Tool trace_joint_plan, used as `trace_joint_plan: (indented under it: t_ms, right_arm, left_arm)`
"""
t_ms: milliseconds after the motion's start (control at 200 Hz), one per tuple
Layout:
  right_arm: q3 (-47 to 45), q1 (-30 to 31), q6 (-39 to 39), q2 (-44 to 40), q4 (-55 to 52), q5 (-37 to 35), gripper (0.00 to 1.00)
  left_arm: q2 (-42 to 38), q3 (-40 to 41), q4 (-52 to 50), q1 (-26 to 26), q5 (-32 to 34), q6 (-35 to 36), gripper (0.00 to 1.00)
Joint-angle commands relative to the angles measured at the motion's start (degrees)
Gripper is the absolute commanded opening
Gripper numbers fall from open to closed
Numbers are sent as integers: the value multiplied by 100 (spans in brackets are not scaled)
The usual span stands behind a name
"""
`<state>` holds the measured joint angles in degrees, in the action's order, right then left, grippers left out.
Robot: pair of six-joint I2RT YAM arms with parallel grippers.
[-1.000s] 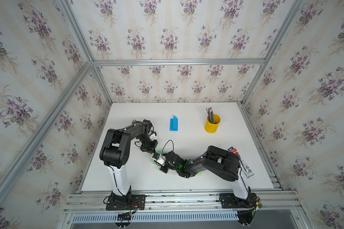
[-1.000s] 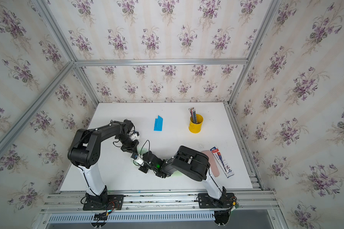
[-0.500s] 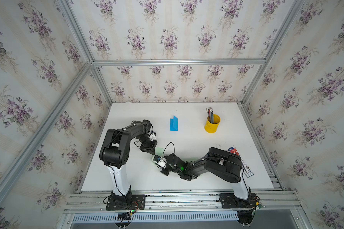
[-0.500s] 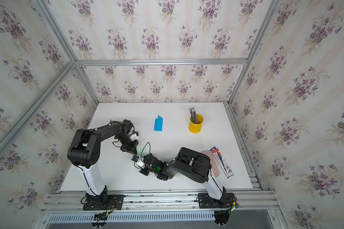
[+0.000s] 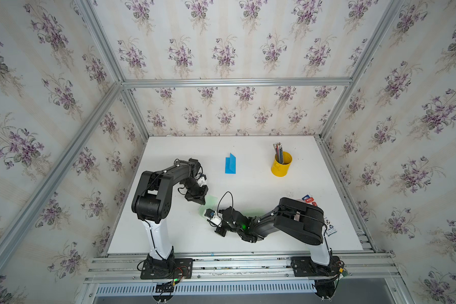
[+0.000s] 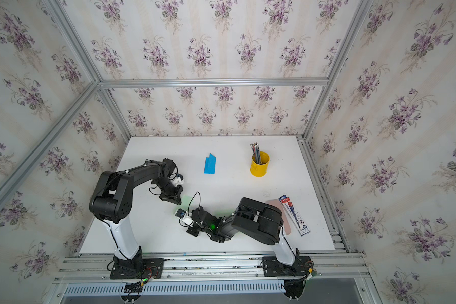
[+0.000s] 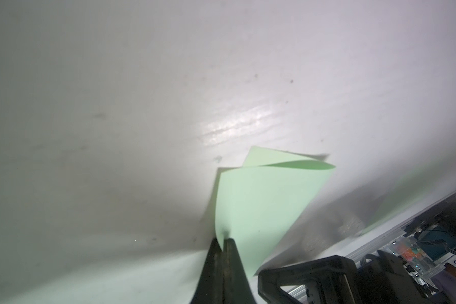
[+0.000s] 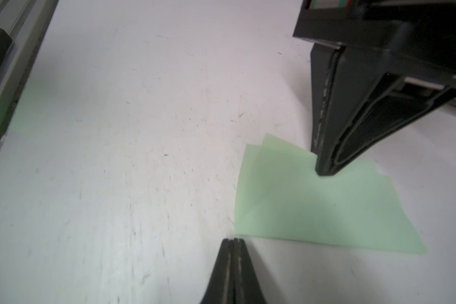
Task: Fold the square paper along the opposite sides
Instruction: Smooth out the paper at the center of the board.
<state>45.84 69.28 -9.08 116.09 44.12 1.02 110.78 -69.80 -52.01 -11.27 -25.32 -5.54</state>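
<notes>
left gripper [image 7: 223, 238] lower centre, clenched on green paper [image 7: 261, 205] | right gripper [image 8: 233, 240] clenched, empty | we barely see paper from above

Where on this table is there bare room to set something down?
Free: the white table's back strip behind the blue paper and yellow cup; the gap between those two; the front strip between the arm bases. Crowded: the middle, where left gripper and right gripper meet at the green paper, and the right edge by the pencil box.
</notes>
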Motion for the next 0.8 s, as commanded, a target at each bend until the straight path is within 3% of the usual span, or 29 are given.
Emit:
trace_joint_plan:
  t_ms: [0, 115, 300, 465, 794]
  right_arm:
    - [-194, 1, 3, -307, -899, -54, 0]
    - [-127, -485, -68, -786, -719, -326, 0]
    - [777, -1211, -121, -271, -912, -198, 0]
    - [1443, -1284, -219, 204, -1276, -76, 0]
    - [1532, -1206, -177, 698, -1462, -224, 0]
  left_arm:
    - [-4, 12, 71, 2, 37, 1, 0]
    - [-245, 273, 225, -20, -185, -155, 0]
    - [-602, 704, 667, -186, -561, -732, 0]
    - [-773, 819, 909, -199, -584, -1040, 0]
    - [-563, 862, 891, -190, -254, -1004, 0]
